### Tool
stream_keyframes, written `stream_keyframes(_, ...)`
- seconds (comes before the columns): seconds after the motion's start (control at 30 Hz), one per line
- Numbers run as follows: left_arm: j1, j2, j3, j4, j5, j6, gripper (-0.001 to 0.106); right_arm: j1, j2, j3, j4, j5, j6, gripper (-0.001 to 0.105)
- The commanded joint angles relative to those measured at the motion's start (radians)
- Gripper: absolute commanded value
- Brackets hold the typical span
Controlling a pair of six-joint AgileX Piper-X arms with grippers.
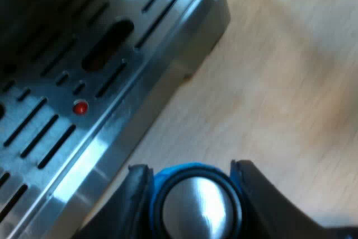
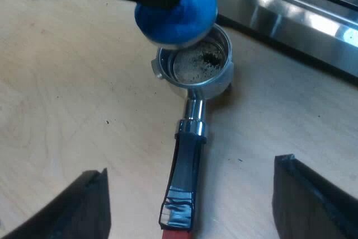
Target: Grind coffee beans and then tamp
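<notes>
Left gripper [image 1: 190,170] fingers clamp blue tamper [image 1: 196,205], poised just over holder [image 2: 196,65] basket on bench [image 2: 67,93]; right gripper [image 2: 190,172] fingers wide, handle pointing toward them.

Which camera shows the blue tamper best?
The right wrist view: the blue tamper shows its round body, right over the basket of the holder, which has coffee grounds in it. The left wrist view gives its shiny metal top and blue rim, clamped between the left fingers.
</notes>
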Motion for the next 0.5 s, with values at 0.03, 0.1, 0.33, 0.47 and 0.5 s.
stream_keyframes(0.03,-0.003,0.025,-0.008,-0.015,-0.017,0.018,0.004,0.001,-0.004,-0.002,0.003,-0.002,-0.005,0.063)
stream_keyframes(0.1,-0.003,0.034,-0.008,-0.016,-0.018,0.018,0.004,0.001,-0.004,-0.002,0.003,-0.002,-0.005,0.063)
stream_keyframes(0.33,-0.003,0.071,-0.008,-0.057,-0.020,0.018,0.004,0.001,-0.004,-0.002,0.003,-0.002,-0.005,0.063)
stream_keyframes(0.47,-0.003,0.098,-0.008,-0.057,-0.020,0.018,0.004,0.001,-0.004,-0.002,0.003,-0.002,-0.005,0.063)
stream_keyframes(0.5,-0.003,0.099,-0.008,-0.057,-0.020,0.018,0.004,0.001,-0.004,-0.002,0.003,-0.002,-0.005,0.063)
